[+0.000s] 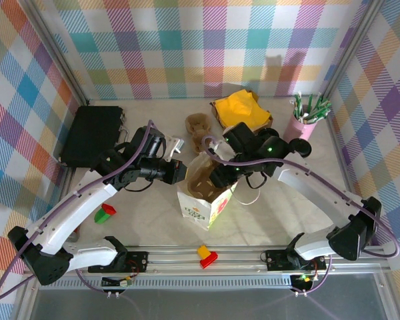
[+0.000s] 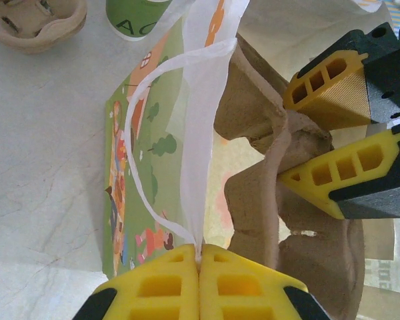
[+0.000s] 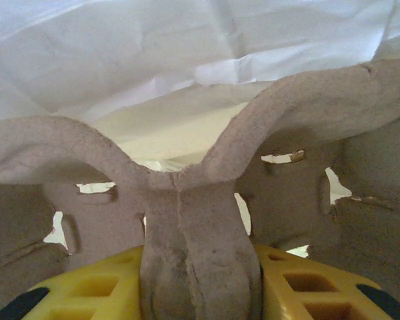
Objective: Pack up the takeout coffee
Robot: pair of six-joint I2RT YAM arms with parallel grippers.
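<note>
Risk sits at the mouth of the paper bag [image 1: 199, 208]. The left gripper [image 2: 200, 261] has its jaws pressed tight together on the bag's thin white handle [image 2: 196, 133]. A hard pull could tear that strip or let it slip, and the mouth would sag shut. The right gripper [image 3: 200, 290] is clamped on the middle ridge of a pulp cup carrier [image 3: 187, 200] that sits partly inside the bag. Its wide wings could catch on the rim and drag the bag over.

The takeout coffee [image 2: 135, 15] stands outside the bag on the table [image 2: 47, 153], near a second carrier [image 2: 33, 23]. It appears upright, though just its lower wall can be seen. A pink cup of straws [image 1: 301, 127] and a yellow cloth [image 1: 239, 110] stand well behind, out of the way.
</note>
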